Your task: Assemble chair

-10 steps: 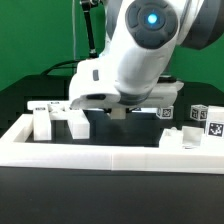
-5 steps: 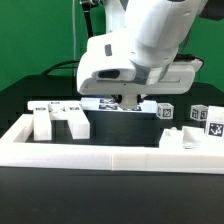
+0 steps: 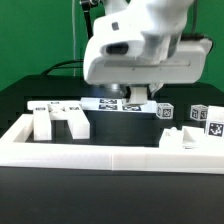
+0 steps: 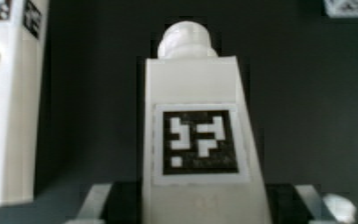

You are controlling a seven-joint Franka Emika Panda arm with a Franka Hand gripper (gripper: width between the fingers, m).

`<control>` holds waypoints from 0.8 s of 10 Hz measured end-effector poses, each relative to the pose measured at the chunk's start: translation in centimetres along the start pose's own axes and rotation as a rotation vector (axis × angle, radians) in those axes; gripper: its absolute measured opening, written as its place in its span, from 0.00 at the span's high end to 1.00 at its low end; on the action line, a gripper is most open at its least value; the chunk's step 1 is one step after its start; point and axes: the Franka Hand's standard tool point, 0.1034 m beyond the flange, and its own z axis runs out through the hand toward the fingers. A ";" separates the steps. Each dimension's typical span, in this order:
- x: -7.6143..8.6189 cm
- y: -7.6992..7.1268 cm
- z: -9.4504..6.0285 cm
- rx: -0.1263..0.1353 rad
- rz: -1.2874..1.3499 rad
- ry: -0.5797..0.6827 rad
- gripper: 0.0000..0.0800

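Holds long white tagged plastic chair piece (image 4: pixel 197 110) pinched in two-finger gripper (image 4: pixel 199 198), leaving rounded peg end (image 4: pixel 188 40) free, likely for insertion

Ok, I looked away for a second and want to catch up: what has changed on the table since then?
The arm rose and swung toward the exterior view's right. Its jaws stay shut on a tagged white part; no new grasp or release shows. The blocky white piece on the exterior view's left and the tagged cubes on its right stayed put.
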 end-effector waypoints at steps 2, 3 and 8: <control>1.6 -0.2 -2.0 -0.022 -0.002 0.127 0.64; 1.9 0.0 -2.0 -0.032 -0.003 0.216 0.64; 2.6 -0.8 -3.5 -0.072 -0.014 0.510 0.64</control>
